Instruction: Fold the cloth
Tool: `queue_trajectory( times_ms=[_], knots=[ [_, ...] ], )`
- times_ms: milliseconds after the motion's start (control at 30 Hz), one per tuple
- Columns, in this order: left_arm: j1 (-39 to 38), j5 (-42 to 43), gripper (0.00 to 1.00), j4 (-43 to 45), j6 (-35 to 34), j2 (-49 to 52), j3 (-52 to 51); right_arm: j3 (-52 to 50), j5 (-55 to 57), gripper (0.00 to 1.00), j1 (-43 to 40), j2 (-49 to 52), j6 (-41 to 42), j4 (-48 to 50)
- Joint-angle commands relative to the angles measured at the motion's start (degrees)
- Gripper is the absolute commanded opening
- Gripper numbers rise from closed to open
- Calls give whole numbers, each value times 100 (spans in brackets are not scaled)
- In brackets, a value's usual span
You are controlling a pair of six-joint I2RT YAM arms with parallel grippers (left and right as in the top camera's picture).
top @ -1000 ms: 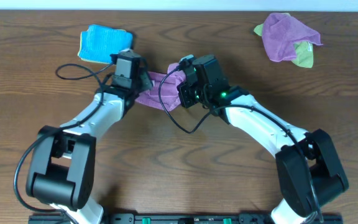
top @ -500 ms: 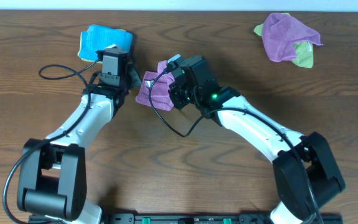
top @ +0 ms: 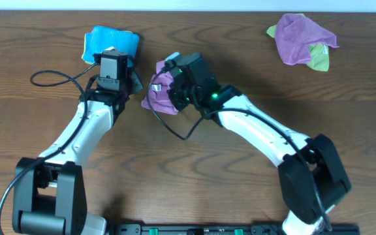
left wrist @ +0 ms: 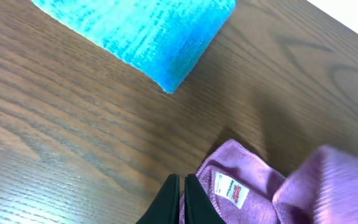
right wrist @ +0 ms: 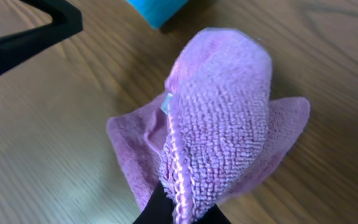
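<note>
The purple cloth (top: 154,99) lies crumpled on the wooden table, just right of my left gripper. My right gripper (top: 165,79) is shut on a stitched edge of the cloth (right wrist: 222,124), and that part stands lifted in a hump above the rest. In the right wrist view the right gripper (right wrist: 182,208) has the seam running up between its fingers. My left gripper (left wrist: 183,186) is shut with nothing in it. It sits beside the cloth's left edge (left wrist: 253,180), near the white tag (left wrist: 232,190). From overhead the left gripper (top: 136,81) is just left of the cloth.
A folded turquoise cloth (top: 109,42) lies close behind the left gripper, also in the left wrist view (left wrist: 148,31). A bunched purple and lime-green cloth (top: 302,40) sits at the far right. Black cables (top: 51,75) loop beside both arms.
Both arms have moved left and further back. The right gripper has carried the lifted cloth part leftward over the rest. The left gripper has drawn off the cloth towards the turquoise one.
</note>
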Motion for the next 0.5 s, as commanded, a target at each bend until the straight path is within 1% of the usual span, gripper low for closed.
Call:
queue_trajectory(
  times_ms=[0,133,467],
  knots=[
    [107,-149,6,-85,125,-199,114,284,59,1,136,267,-111,-55],
    [221,-144,6,-199,125,-313,114,457,59,1,275,533,-109,-76],
    [306,-116,6,-271,125,-485,114,527,127,1,479,925,-109,83]
  ],
)
